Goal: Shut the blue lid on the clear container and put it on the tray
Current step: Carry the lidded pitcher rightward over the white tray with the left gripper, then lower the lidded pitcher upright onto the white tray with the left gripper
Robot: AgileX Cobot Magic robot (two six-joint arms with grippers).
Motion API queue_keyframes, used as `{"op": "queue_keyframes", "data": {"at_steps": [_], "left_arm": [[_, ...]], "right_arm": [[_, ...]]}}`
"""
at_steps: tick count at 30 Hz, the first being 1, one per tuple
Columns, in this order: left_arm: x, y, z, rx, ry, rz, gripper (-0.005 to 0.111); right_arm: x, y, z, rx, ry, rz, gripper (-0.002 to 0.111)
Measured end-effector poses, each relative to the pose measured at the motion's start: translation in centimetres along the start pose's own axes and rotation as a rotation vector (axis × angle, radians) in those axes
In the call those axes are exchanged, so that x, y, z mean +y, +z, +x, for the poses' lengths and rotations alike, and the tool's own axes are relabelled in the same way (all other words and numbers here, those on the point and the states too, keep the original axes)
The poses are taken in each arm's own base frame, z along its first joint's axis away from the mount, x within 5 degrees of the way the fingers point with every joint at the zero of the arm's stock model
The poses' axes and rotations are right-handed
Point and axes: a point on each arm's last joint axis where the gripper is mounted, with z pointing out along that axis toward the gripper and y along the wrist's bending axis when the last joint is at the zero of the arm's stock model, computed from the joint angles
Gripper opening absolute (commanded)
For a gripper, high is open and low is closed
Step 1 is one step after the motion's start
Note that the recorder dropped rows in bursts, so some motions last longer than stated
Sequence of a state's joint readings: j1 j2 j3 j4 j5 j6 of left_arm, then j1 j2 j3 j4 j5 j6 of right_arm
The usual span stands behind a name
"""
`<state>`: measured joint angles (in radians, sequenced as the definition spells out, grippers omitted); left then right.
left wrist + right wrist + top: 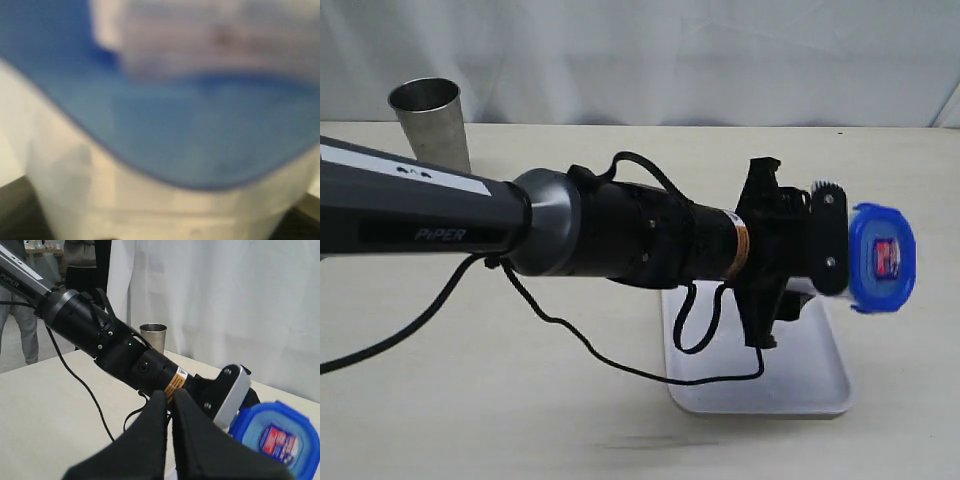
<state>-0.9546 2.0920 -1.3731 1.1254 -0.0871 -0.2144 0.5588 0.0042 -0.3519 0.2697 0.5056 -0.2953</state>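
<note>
The left gripper (828,245) reaches in from 9 o'clock across the exterior view and is clamped on the container (150,210). In the left wrist view a dark finger shows at each side of its pale wall. The lid (882,258) sits on the end of the tipped container, sticker facing sideways. That close view is too blurred to show whether the flaps are snapped down.

From the exterior view the lid lies at 3 o'clock, just past the right rim of the tray (800,385). Whether the container's base touches anything is hidden by the gripper. The tray lies at 5 o'clock on the table (470,400), and its near and right parts are bare. Its far left corner is under the arm's wrist, where a black cable (610,360) loops down over it.

The right gripper (170,400) has its jaws pressed together with nothing between them. It is raised, with the lid near its tips.

A steel tumbler (430,125) stands at 10 o'clock near the table's far edge, well apart from the tray. The table is open at 7 o'clock and toward the right edge.
</note>
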Motion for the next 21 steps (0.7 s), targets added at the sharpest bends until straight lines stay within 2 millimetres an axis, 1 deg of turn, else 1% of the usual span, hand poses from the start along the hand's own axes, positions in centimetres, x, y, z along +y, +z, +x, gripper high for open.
{"op": "queue_keyframes", "data": {"at_steps": [4,7,9,16,21], "left_arm": [[1.7,-0.3,0.6,-0.176,-0.297,0.004,0.000],[2.4,0.0,1.3,-0.286,-0.478,0.009,0.000],[2.3,0.5,1.8,-0.338,-0.558,0.017,0.000],[0.3,2.8,3.0,-0.489,-0.736,0.055,0.000],[-0.5,4.0,4.1,-0.519,-0.827,0.037,0.000]], "right_arm": [[0.0,0.0,0.0,0.000,0.000,0.000,0.005],[0.0,0.0,0.0,0.000,0.000,0.000,0.005],[0.0,0.0,0.0,0.000,0.000,0.000,0.005],[0.0,0.0,0.0,0.000,0.000,0.000,0.005],[0.0,0.0,0.0,0.000,0.000,0.000,0.005]]}}
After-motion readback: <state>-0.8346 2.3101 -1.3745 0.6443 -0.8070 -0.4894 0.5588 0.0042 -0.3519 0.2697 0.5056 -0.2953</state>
